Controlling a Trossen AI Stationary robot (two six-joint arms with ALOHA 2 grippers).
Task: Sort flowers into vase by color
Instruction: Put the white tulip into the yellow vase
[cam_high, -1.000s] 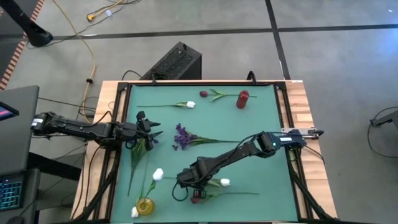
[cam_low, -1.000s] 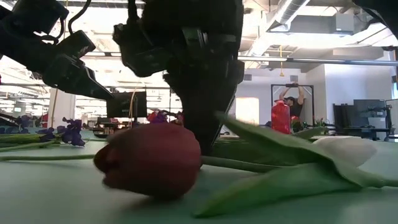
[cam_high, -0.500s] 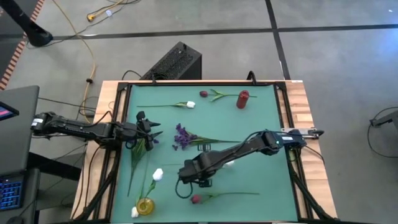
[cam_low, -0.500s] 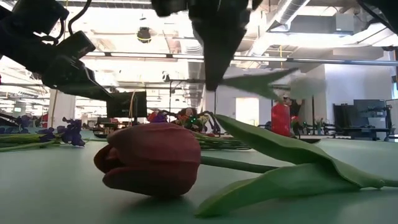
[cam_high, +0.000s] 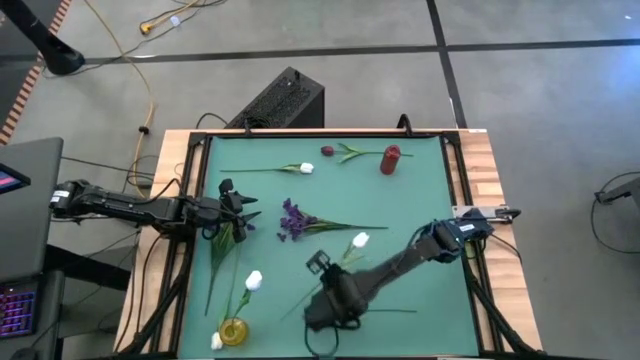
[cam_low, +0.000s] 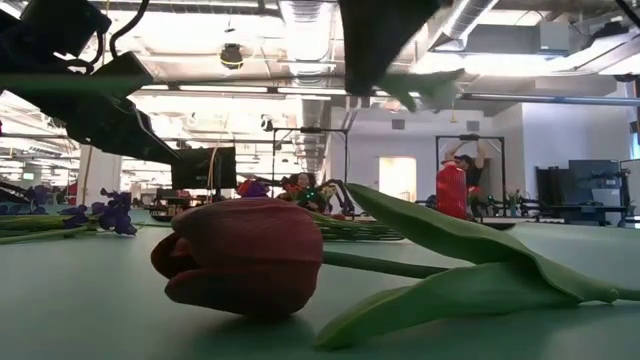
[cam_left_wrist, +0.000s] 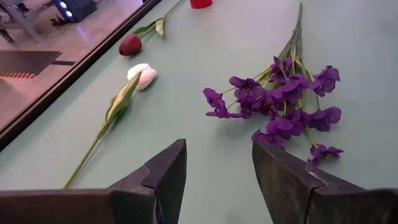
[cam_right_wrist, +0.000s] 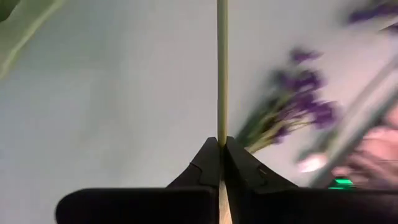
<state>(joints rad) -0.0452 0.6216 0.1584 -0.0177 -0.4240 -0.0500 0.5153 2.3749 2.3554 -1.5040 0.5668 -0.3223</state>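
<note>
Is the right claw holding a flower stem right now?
Yes, the right claw is shut on the thin stem of a white tulip, lifted off the table.

Two arms over the counter, one gripping, one waiting.

The right arm reaches from the right side across toward the near middle, its elbow bent and the wrist turned down. The right gripper has its jaws pressed together on a thin stem of the white tulip, which runs straight out from between the two dark fingers. The left arm lies stretched in across the left edge, low and level. The left gripper has its jaws standing partly apart, with nothing between them, and the two fingers point forward over the counter.
</note>
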